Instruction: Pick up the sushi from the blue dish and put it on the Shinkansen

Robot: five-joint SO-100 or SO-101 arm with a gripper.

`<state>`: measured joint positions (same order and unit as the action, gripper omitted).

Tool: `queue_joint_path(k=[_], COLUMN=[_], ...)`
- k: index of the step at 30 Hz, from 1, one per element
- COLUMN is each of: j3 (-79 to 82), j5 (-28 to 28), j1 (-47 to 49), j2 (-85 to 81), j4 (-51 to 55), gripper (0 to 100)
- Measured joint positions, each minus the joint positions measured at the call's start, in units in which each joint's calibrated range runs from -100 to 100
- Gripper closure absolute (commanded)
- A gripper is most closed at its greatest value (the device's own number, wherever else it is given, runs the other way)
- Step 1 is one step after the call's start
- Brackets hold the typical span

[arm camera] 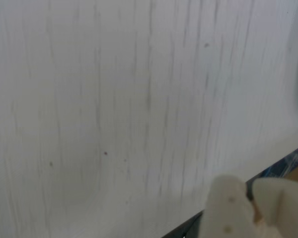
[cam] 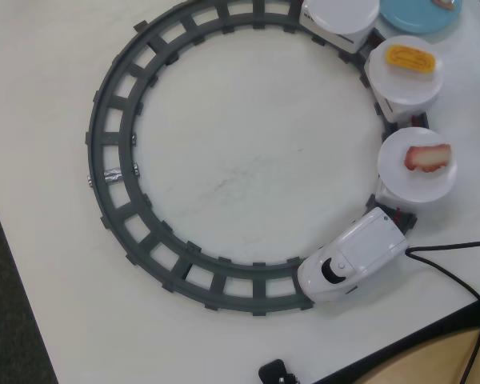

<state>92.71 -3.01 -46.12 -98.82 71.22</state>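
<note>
The blue dish [cam: 416, 16] lies at the top right edge of the overhead view, cut off by the frame. A pinkish bit of the sushi [cam: 445, 3] shows on it at the very top edge. The white Shinkansen [cam: 350, 258] stands on the grey ring track [cam: 116, 128] at the lower right. Its three disc cars curve up to the top. The top disc [cam: 342, 13] is bare. The gripper [arm camera: 249, 188] shows only in the wrist view, at the lower right. Its white fingers [arm camera: 227, 208] are almost together, above bare white table. It does not show in the overhead view.
The middle disc carries a yellow egg piece [cam: 410, 58], and the disc nearest the nose carries a red-and-white piece [cam: 426, 157]. A black cable [cam: 452, 260] runs off to the right by the back of the engine. The table's edge [cam: 400, 346] runs diagonally at the lower right, with a small black object [cam: 276, 373] at the bottom edge.
</note>
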Motion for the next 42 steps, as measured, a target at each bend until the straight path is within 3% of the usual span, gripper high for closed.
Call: queue_joint_path(k=[14, 20, 24, 36, 42], j3=[0.0, -4.86, -14.32, -54.84, -80.05], j5=[-0.05, -6.9, -7.79, -8.31, -11.4], j1=[-0.47, -1.97, -2.21, -2.6, -7.96], j2=[0.0, 0.42, 4.21, 47.66, 71.24], j4=[0.0, -0.87, -0.87, -0.96, -1.05], gripper=[98, 98, 98, 97, 82])
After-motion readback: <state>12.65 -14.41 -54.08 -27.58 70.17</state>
